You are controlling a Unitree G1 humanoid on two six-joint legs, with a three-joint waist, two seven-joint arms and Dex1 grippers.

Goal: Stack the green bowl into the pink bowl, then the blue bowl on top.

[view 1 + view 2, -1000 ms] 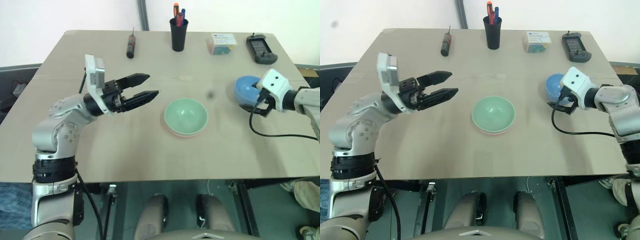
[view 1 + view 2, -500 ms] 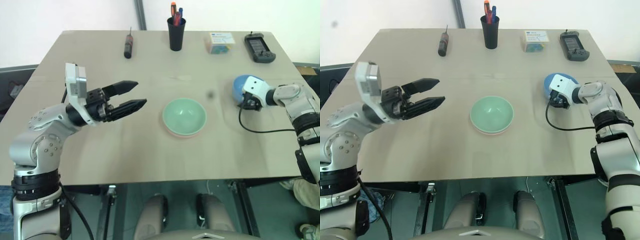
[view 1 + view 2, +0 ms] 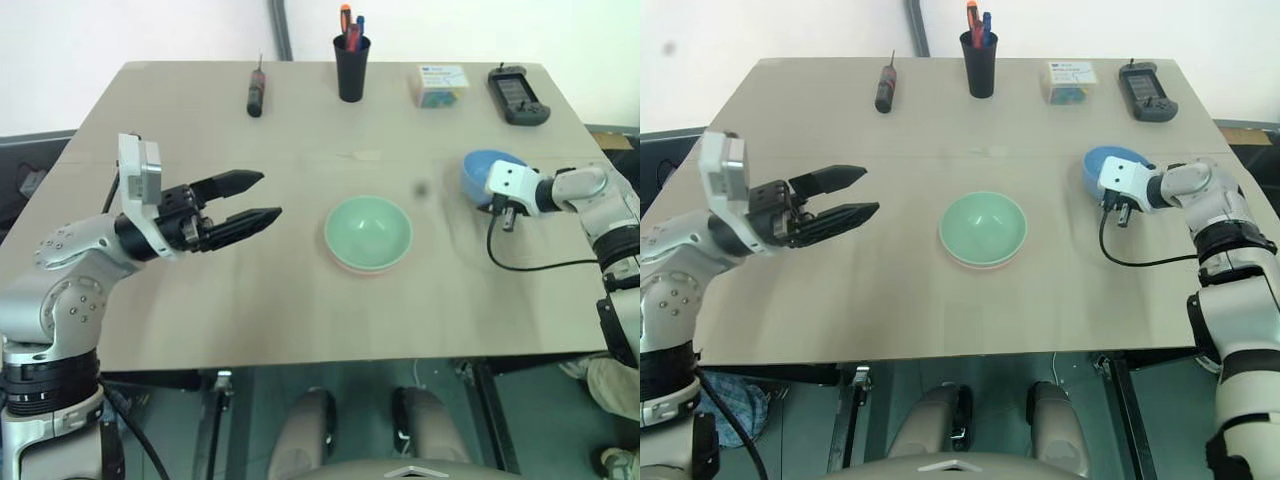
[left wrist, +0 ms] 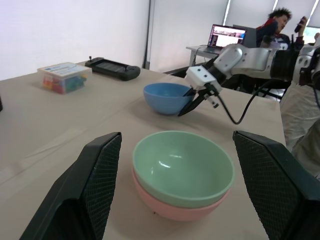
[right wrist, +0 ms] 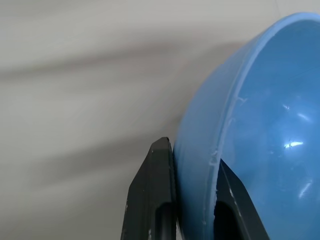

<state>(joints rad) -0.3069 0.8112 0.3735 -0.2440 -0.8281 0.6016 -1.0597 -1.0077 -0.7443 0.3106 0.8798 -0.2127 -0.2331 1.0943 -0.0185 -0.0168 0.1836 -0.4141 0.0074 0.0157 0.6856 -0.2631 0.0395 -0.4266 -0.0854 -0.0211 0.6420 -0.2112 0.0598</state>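
Green bowl [image 3: 368, 230] already nested in pink bowl [image 4: 170, 210] — mid-table. Right pincer [image 5: 192, 200] clamped on blue bowl [image 3: 1108, 168] rim, right of stack. Lift straight, keep level, centre before release. Left pincer [image 3: 258, 198] wide, empty.

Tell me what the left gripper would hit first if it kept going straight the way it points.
Probably the green bowl nested in the pink bowl: it sits between the open left gripper's fingers in the wrist view, though the gripper may be too high.
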